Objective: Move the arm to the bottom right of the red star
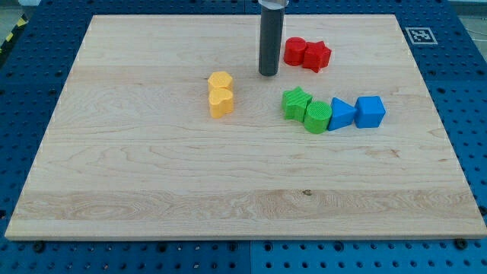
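The red star (pixel 317 56) lies near the view's top, right of centre, touching a red round block (pixel 294 51) on its left. My tip (pixel 268 74) rests on the board to the left of and slightly below the red round block, with a small gap between them. The tip is well left of the red star. The rod comes down from the view's top edge.
A yellow hexagon (pixel 220 81) and a yellow heart (pixel 221 102) sit together left of the tip. Below the red blocks runs a row: green star (pixel 296 103), green round block (pixel 317 116), blue triangle (pixel 341 114), blue cube (pixel 370 111). A marker tag (pixel 419 34) sits at the top right.
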